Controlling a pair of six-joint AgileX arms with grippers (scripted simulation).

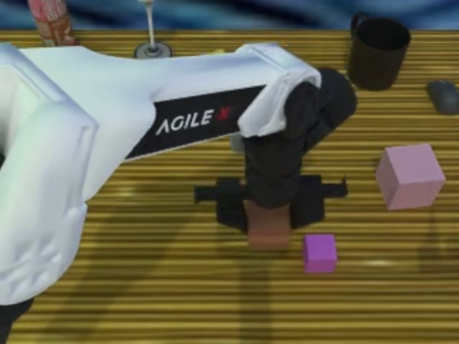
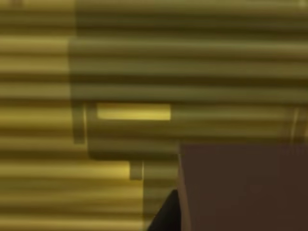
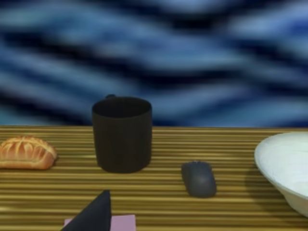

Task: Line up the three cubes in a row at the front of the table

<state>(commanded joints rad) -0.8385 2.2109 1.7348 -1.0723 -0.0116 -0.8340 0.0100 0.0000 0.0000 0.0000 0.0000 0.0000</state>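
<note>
My left arm reaches across the table (image 1: 143, 287) in the top view. Its gripper (image 1: 269, 211) hangs at the middle of the table, shut on the brown cube (image 1: 269, 231). In the left wrist view that cube (image 2: 245, 187) fills one corner, with a dark fingertip (image 2: 166, 214) against its side. The small magenta cube (image 1: 319, 253) lies just right of the brown one, apart from it. The larger pale pink cube (image 1: 410, 175) sits farther right and back. My right gripper (image 3: 96, 214) is out of the top view; its wrist view shows a strip of the pink cube (image 3: 122, 224).
A black mug (image 1: 378, 50) and a grey mouse (image 1: 445, 97) stand at the back right. The right wrist view also shows a bread loaf (image 3: 26, 153) and a white bowl (image 3: 286, 168). A glass's foot (image 1: 152, 49) and a reddish can (image 1: 51, 21) stand at the back left.
</note>
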